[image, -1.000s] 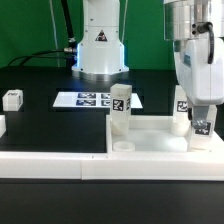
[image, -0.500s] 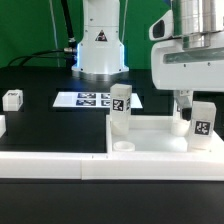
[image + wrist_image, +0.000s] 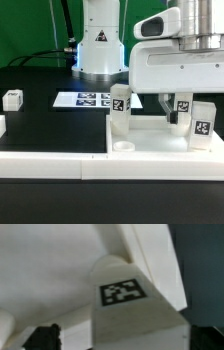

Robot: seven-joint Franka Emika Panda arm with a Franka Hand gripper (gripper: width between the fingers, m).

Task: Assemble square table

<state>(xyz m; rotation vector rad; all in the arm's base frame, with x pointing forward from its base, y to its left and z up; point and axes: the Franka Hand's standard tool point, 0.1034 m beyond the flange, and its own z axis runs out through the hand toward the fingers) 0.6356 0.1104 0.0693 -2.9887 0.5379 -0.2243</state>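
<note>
The tabletop (image 3: 150,152) is seen as plain white. The legs (image 3: 121,112) are white, each marked with a black-and-white square tag (image 3: 122,291). The table (image 3: 50,128) is black, the backdrop (image 3: 30,25) green.

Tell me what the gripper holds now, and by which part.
Nothing is held. The gripper is open, its fingers apart to either side of a tagged white leg that stands by itself in the square tabletop.

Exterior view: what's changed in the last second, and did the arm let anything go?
The fingers opened and let go of the leg at the exterior view's right, and the gripper turned. That leg, the other two standing in the tabletop, the loose leg and the marker board stayed put.
</note>
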